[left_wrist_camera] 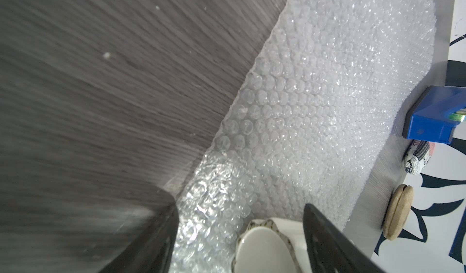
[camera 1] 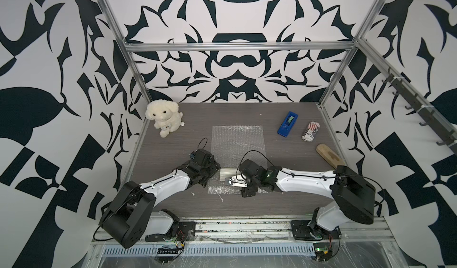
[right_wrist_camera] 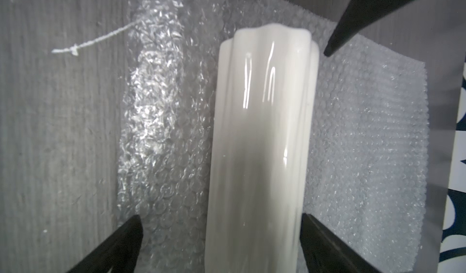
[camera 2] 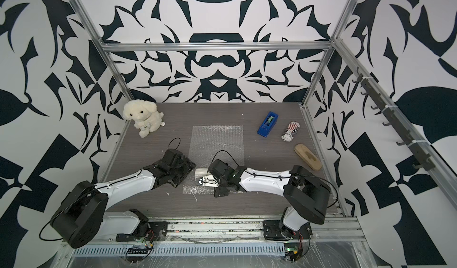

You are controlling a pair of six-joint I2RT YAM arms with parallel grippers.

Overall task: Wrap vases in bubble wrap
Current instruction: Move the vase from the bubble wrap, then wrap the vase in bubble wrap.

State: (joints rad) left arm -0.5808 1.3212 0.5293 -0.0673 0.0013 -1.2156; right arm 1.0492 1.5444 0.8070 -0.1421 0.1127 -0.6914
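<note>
The cream-white ribbed vase [camera 1: 228, 173] [camera 2: 201, 172] lies on its side across the near end of the bubble wrap [camera 1: 238, 143] [camera 2: 216, 143], which is spread flat on the grey table. My left gripper [left_wrist_camera: 239, 202] stands open around one end of the vase [left_wrist_camera: 262, 246]. One finger sits close beside the vase and the other is well apart over the bubble wrap [left_wrist_camera: 315, 107]. My right gripper [right_wrist_camera: 220, 216] is open and straddles the vase [right_wrist_camera: 262, 133] from the other end, with a clear gap on one side. In the top views the wrists hide both sets of fingers.
A white plush dog [camera 1: 163, 117] sits at the back left. At the right are a blue tape dispenser [camera 1: 286, 124], a red-striped can [camera 1: 311, 131] and a wooden brush [camera 1: 327, 154]. A loose white thread [camera 1: 220, 197] lies near the wrap's front edge.
</note>
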